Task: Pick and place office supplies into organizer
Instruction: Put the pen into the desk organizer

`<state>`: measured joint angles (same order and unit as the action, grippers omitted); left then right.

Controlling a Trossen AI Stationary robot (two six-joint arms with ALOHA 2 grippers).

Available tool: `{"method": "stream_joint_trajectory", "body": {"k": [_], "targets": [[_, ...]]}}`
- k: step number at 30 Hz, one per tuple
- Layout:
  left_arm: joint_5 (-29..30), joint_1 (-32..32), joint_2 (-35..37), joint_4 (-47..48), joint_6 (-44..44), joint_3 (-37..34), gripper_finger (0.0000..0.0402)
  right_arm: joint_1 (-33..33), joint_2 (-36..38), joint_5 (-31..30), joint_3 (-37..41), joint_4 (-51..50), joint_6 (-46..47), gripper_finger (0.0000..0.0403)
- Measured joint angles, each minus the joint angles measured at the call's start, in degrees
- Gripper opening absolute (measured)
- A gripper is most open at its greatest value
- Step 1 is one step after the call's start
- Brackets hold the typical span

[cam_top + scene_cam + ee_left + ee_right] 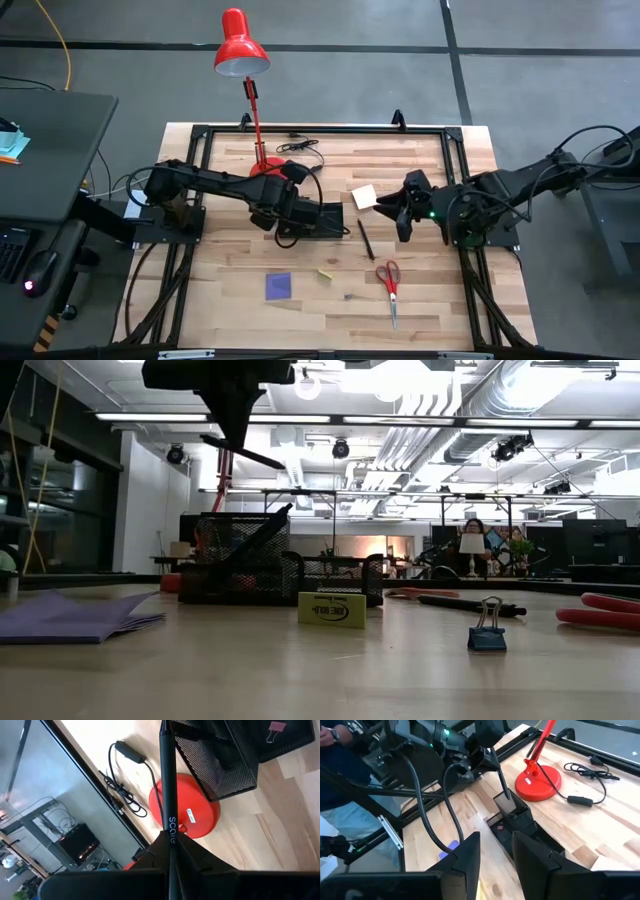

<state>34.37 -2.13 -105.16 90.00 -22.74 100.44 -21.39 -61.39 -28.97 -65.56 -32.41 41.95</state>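
Clamping a black pen (168, 785) between fully closed jaws, the left gripper (170, 842) hung above the black mesh organizer (220, 765), the pen's far end over its tall compartment. Beyond it, the right gripper (495, 850) waited, jaws part-open, holding nothing.

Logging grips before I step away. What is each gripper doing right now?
Left gripper: shut on a thin black pen, above the black mesh organizer.
Right gripper: open, holding nothing.
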Motion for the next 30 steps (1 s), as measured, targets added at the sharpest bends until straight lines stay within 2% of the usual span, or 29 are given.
{"method": "stream_joint_trajectory", "body": {"k": [19, 30], "targets": [[5.87, -0.13, 0.00, 0.02, -3.45, -0.02, 0.0001, 0.00, 0.20, -5.09, 0.00, 0.09, -4.78, 0.0107], [7.10, -0.27, 0.00, 0.02, -3.09, -0.02, 0.0001, -0.02, 0.20, -6.27, 0.00, 0.11, -4.94, 0.0107]]}}
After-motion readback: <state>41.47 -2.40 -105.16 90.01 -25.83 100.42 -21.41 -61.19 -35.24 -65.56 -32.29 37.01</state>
